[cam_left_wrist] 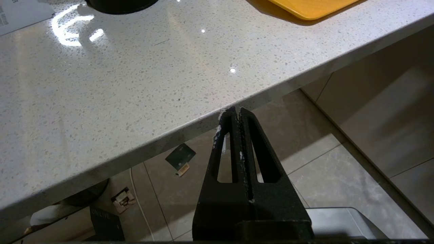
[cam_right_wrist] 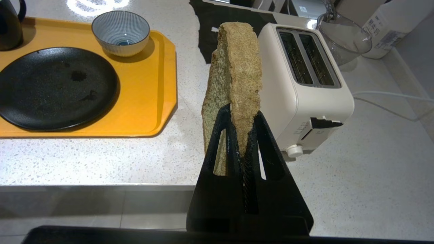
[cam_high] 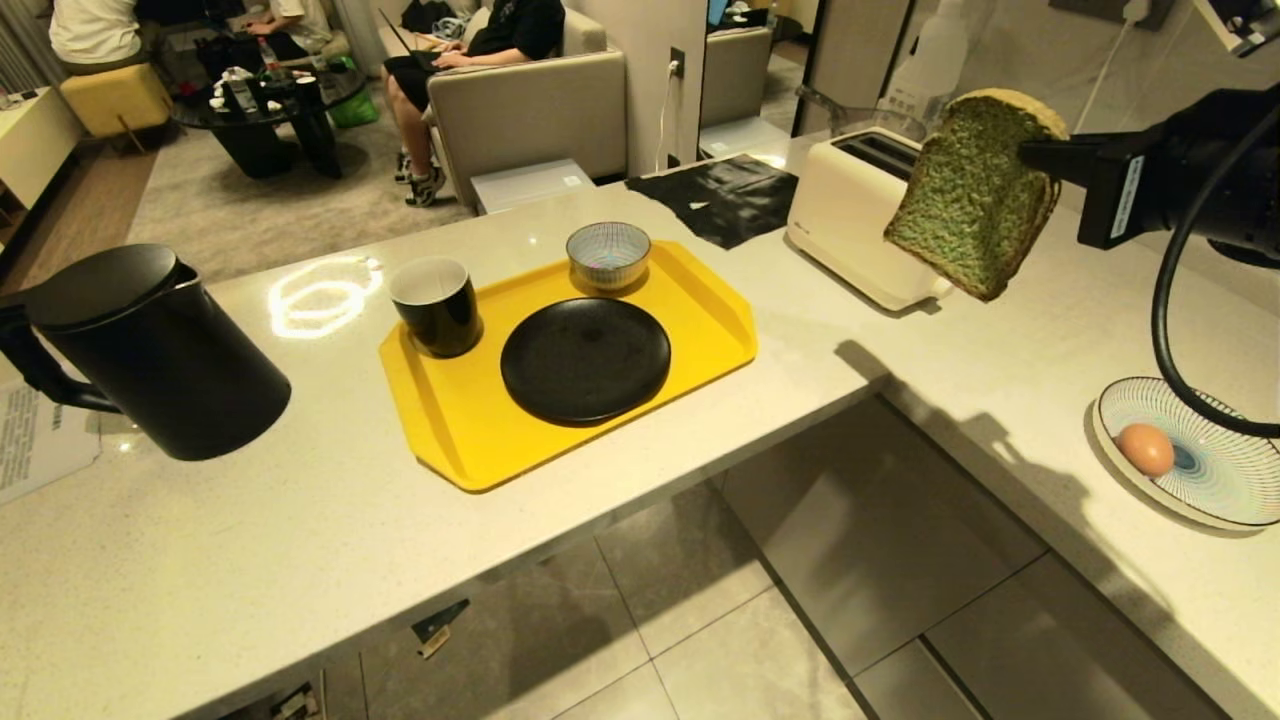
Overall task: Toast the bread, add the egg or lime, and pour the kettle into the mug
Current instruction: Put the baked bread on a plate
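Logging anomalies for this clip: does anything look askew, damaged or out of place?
Only minor things. The bread hangs tilted, pinched at one edge by the right pincer, short of the toaster. A ragged-edged black sheet lies behind the yellow tray. Nothing looks spilled.

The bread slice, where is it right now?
The bread is in the air on the head view's right, pinched by the right gripper, just in front of the white toaster and above the counter.
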`<state>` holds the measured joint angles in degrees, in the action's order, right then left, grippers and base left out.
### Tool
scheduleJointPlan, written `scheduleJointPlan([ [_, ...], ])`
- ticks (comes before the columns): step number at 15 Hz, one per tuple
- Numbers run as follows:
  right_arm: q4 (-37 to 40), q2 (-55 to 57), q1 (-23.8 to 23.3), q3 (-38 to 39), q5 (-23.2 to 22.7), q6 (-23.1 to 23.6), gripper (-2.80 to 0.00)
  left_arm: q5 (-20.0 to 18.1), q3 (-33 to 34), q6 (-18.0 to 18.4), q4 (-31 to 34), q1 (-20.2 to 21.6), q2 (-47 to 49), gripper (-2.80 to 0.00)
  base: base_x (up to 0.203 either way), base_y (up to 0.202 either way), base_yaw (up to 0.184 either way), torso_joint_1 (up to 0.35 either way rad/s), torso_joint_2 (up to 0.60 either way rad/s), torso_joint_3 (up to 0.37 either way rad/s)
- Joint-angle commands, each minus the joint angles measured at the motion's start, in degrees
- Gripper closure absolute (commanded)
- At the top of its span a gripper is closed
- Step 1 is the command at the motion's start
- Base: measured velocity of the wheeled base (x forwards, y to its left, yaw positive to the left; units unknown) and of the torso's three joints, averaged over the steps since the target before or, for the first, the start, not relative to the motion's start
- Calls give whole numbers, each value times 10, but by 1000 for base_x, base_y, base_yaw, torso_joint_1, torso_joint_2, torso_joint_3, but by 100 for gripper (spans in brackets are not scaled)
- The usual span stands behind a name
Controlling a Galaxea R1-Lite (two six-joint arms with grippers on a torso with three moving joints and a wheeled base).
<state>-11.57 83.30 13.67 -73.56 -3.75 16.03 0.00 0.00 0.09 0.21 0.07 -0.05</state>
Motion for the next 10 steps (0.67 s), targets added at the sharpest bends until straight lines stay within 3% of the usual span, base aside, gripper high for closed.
scheduleJointPlan([
  [1, -1, 2, 0, -7, 0, 2, 0, 0, 0, 0, 0, 1, 0, 0, 0, 0, 0, 0, 0, 0],
  [5, -1, 0, 1, -11, 1, 3, 0, 0, 0, 0, 0, 0, 0, 0, 0, -4, 10, 2, 2, 1],
  [10, 0, 0, 1, -10, -3, 2, 0, 0, 0, 0, 0, 1, 0, 0, 11, -6, 126, 3, 1, 6],
])
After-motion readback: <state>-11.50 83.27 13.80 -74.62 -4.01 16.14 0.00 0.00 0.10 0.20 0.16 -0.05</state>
